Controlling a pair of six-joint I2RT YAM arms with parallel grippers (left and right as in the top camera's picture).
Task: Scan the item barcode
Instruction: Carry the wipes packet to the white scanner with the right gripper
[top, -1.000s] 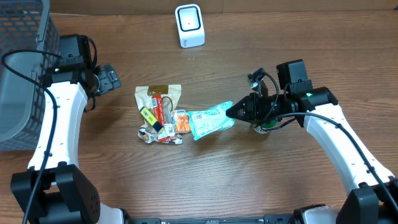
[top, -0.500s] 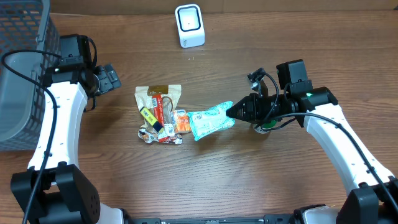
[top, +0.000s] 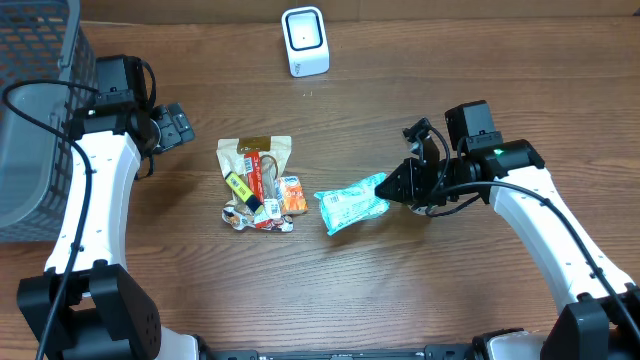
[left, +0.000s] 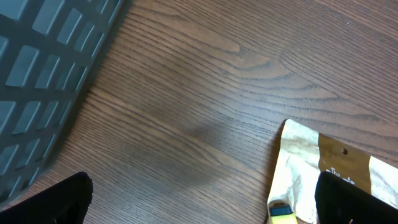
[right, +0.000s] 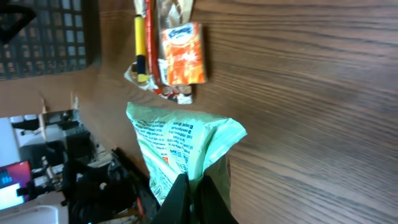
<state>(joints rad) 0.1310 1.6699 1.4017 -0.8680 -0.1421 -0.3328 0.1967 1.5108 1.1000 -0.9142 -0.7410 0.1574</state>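
Observation:
My right gripper (top: 392, 187) is shut on one end of a light green packet (top: 352, 205), which hangs just right of the item pile. In the right wrist view the two black fingers pinch the packet (right: 177, 140) at its edge, with the right gripper (right: 191, 185) low in the frame and the printed side facing the camera. A white barcode scanner (top: 305, 40) stands at the back middle of the table. My left gripper (top: 180, 127) is open at the left, beside the basket, with nothing between its fingers (left: 69, 194).
A pile of small items (top: 258, 182) lies left of centre: a beige pouch (left: 311, 165), a yellow marker (left: 283, 213) and an orange packet (right: 183, 55). A grey mesh basket (top: 35, 110) fills the far left edge.
My right gripper has carried the green packet to the right and a little toward the front, away from the pile. The left arm has not moved.

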